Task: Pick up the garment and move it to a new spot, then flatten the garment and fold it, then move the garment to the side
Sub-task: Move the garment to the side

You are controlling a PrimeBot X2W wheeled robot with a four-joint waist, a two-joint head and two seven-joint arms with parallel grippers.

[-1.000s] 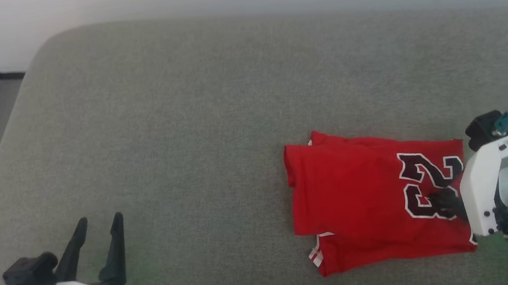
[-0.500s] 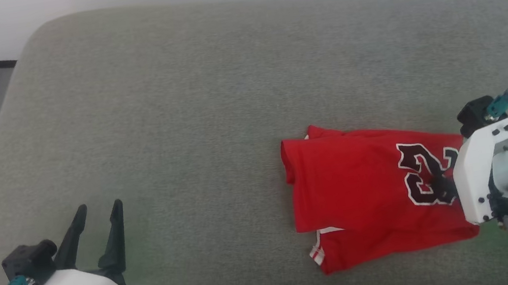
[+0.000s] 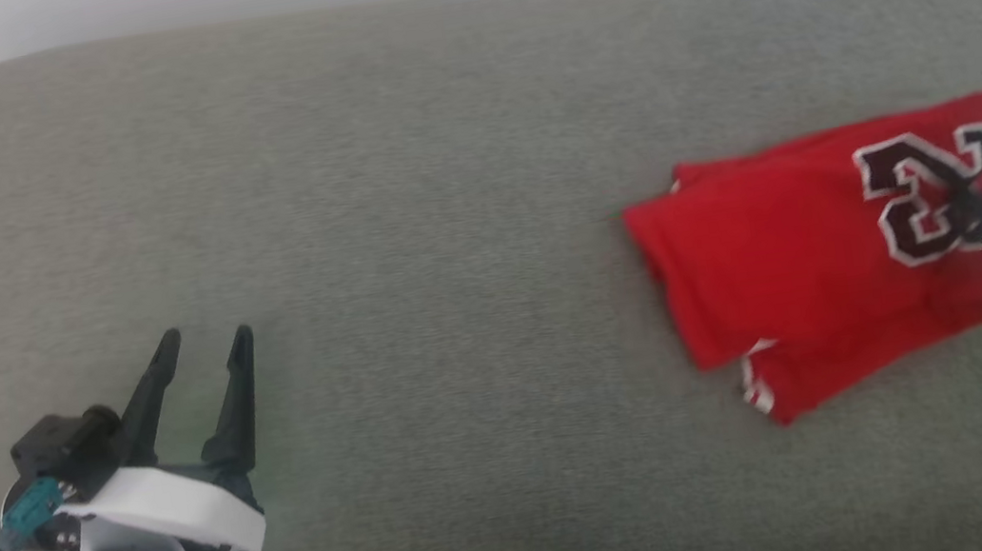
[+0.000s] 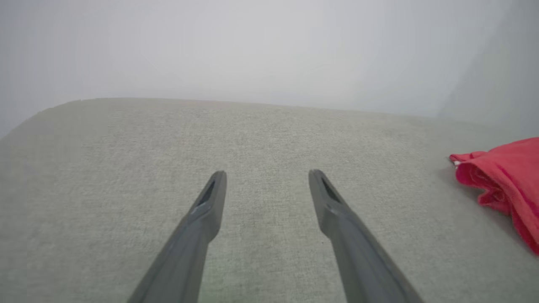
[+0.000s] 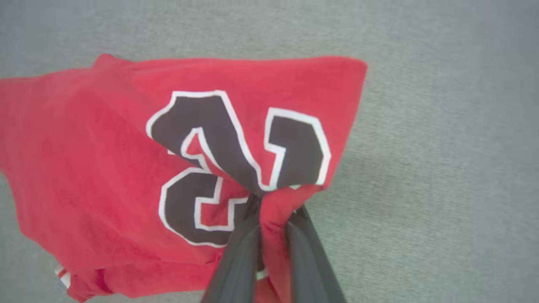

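The right gripper (image 5: 273, 201) is clamped on a bunched pinch of the shirt (image 5: 92, 151), its two fingers closed on the edge beside the dark, white-outlined number print (image 5: 219, 139), with fabric puckering toward the tips. The shirt is red and folded, lying on the grey cushion (image 3: 408, 229) far over at the robot's right; a bit of red-and-white trim (image 3: 753, 385) peeks out at its near left corner. Whether the gripped edge is lifted off the cushion I cannot tell. The left gripper (image 3: 206, 335) is spread wide with nothing between its fingers, over the cushion, well apart from the shirt
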